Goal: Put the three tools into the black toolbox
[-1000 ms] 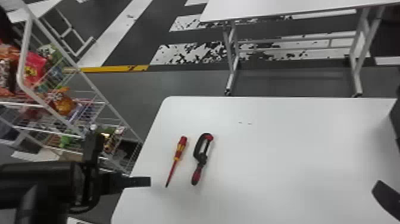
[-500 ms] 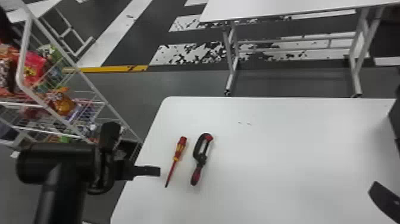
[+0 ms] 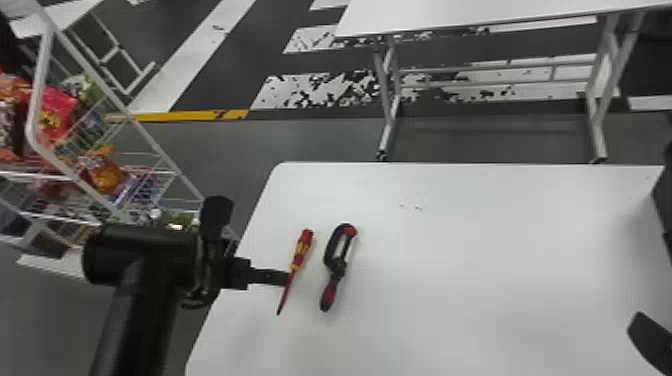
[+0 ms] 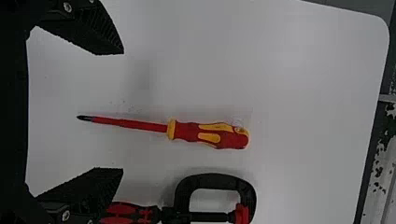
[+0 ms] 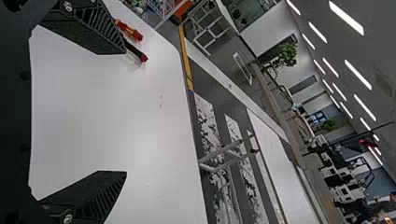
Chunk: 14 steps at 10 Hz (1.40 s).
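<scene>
In the left wrist view, your left jaws, ribbed and apart, straddle the screwdriver (image 4: pixel 208 136) on the counter (image 4: pixel 303 93). Lowering them could snag the C-shaped clamp (image 4: pixel 215 179), partly behind them; gripping the slender shaft (image 4: pixel 135 124) could let the bulbous handle (image 4: pixel 189 132) swing. Your right jaws stand open, well away.

The left arm (image 3: pixel 142 310) comes in from the head view's bottom edge, its left end effector (image 3: pixel 267 276) pointing rightward, fingers spread wide. The right end effector (image 3: pixel 650 340), at the lower right edge, also has its fingers well apart.
</scene>
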Tool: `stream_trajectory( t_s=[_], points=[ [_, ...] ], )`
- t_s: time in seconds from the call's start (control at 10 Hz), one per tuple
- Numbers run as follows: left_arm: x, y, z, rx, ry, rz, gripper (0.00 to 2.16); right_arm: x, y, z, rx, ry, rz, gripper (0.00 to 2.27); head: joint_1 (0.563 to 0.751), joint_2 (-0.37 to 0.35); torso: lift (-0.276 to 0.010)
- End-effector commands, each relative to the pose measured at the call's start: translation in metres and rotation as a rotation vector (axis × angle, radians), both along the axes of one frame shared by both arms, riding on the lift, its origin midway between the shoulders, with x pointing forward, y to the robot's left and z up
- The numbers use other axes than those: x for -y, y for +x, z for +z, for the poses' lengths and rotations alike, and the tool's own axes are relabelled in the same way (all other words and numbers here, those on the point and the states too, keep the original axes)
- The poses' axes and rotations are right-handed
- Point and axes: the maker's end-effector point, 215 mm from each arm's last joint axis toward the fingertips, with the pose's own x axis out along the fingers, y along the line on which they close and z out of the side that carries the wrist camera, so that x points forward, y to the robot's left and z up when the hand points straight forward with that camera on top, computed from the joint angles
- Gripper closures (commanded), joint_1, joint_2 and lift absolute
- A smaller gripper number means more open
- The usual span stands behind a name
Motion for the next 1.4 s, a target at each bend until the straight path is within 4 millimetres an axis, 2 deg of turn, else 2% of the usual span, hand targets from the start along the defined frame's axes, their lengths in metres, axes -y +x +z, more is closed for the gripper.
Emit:
stream_trajectory(
  t_s=[0.0, 0.2, 0.8, 1.3],
  points=[
    [0.006, 0.010, -0.003, -0.001, 0.001, -0.014, 0.11, 0.000, -0.001, 0.000, -0.001, -0.005, 0.001, 0.08, 0.695, 0.350, -0.051],
    [0.007, 0.017, -0.004, -0.013, 0.000, -0.013, 0.15, 0.003, -0.002, 0.000, -0.002, -0.009, -0.005, 0.08, 0.695, 0.350, -0.051],
    [0.018, 0.012, -0.022, -0.088, -0.003, -0.026, 0.15, 0.006, 0.004, 0.002, 0.006, -0.010, -0.009, 0.08, 0.695, 0.350, -0.051],
    [0.015, 0.008, -0.037, -0.129, -0.004, -0.015, 0.15, 0.011, 0.003, 0.002, 0.004, -0.003, -0.015, 0.08, 0.695, 0.350, -0.051]
  ],
)
